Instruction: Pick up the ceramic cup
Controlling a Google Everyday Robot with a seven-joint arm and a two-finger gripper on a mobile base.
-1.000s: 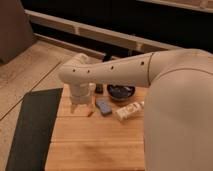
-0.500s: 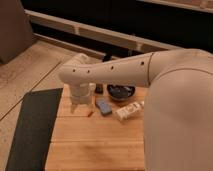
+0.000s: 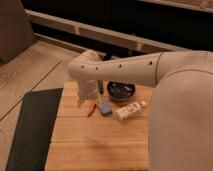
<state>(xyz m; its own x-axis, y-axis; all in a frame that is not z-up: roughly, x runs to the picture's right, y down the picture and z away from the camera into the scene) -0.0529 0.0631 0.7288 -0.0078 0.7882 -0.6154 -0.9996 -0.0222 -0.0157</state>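
My cream arm (image 3: 125,70) reaches in from the right across the back of the wooden table (image 3: 100,142) and bends down at its left end. The gripper (image 3: 92,97) hangs below that bend, high over the table's back left part, just left of the dark bowl (image 3: 121,90). The ceramic cup does not show as a separate thing; the arm's end covers the spot where the gripper comes down.
A long white tube-like bottle (image 3: 130,110) lies right of centre. A small blue-grey block (image 3: 105,106) and a thin red-orange item (image 3: 91,109) lie just in front of the gripper. A dark mat (image 3: 32,132) lies on the floor to the left.
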